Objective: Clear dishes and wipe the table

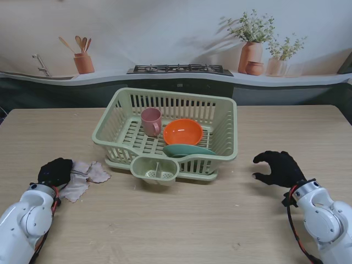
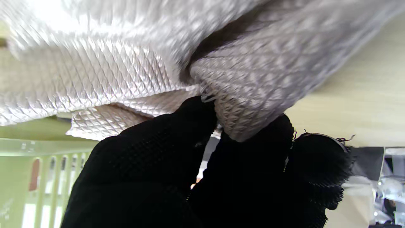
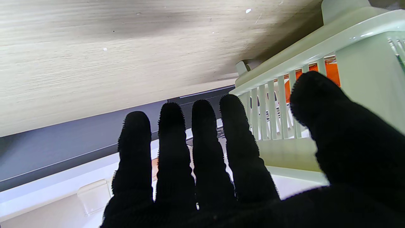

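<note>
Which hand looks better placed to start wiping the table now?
The left hand: its fingers already pinch the cloth on the table. The right hand is open, holding nothing.

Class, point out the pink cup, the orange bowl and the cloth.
pink cup (image 1: 150,120): stand view, on its side wall.
orange bowl (image 1: 183,132): stand view, on its inner hollow.
cloth (image 1: 91,171): stand view, on its spread part.

Green rack (image 1: 168,129) blocks the tabletop (image 1: 181,225) centre. Near strip and right side open. Cloth (image 1: 82,177) crowds left.
</note>
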Controlling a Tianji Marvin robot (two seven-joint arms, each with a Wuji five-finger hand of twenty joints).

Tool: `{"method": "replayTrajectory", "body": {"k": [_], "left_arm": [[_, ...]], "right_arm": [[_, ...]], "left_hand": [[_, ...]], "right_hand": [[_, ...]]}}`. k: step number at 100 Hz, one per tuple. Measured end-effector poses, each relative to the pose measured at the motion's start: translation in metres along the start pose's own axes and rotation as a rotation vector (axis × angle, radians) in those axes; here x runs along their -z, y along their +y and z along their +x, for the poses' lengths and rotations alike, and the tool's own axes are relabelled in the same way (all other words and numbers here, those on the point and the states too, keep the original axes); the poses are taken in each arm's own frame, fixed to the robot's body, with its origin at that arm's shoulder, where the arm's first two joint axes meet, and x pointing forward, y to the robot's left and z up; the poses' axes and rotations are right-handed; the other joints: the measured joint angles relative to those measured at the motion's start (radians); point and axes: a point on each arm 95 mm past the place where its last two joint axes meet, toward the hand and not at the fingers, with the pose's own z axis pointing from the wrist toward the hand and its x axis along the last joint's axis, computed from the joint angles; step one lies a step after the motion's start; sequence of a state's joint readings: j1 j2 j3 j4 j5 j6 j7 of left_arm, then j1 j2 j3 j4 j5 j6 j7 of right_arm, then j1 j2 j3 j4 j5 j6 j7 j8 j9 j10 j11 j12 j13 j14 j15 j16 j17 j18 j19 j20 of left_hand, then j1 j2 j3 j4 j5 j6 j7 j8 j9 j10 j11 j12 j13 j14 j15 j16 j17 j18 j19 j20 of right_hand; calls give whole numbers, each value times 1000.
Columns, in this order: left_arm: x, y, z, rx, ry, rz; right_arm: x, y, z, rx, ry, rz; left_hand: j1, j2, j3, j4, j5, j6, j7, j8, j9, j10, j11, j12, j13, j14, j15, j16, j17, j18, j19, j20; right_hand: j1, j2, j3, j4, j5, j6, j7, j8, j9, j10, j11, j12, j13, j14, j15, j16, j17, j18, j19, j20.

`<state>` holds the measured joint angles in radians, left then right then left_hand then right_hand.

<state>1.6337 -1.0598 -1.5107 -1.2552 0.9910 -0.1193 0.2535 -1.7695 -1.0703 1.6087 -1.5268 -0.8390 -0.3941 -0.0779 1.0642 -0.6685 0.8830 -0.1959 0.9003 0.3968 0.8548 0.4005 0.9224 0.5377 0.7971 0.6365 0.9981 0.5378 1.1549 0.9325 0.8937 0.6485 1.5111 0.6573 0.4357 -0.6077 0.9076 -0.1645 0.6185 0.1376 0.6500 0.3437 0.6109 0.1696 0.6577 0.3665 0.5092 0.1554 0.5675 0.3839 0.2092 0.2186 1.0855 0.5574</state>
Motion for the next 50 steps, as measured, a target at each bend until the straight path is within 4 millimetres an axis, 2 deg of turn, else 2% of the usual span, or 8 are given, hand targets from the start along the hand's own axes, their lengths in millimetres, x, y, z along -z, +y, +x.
{"method": "replayTrajectory", "body": {"k": [32,50], "left_arm": [[57,14,-14,-93,11,-3],[74,18,-18,-137,11,13]], "right_arm": [[1,0,0,-1,1,-1],[1,0,0,-1,5,-1]], "left_hand": [[-1,-2,-6,0,1,-13,-1,0,33,-11,-6,-3,0,8,-3,0,-14,5,0,18],[-1,-2,-6,0,1,-13,-2,0,33,-11,-8,-3,0,8,-3,0,-15,6,0,24]], "right_hand": [[0,0,0,0,0,0,0,0,0,0,0,0,0,0,0,0,0,0,0,0],[0,0,0,0,0,0,0,0,0,0,0,0,0,0,0,0,0,0,0,0]]}}
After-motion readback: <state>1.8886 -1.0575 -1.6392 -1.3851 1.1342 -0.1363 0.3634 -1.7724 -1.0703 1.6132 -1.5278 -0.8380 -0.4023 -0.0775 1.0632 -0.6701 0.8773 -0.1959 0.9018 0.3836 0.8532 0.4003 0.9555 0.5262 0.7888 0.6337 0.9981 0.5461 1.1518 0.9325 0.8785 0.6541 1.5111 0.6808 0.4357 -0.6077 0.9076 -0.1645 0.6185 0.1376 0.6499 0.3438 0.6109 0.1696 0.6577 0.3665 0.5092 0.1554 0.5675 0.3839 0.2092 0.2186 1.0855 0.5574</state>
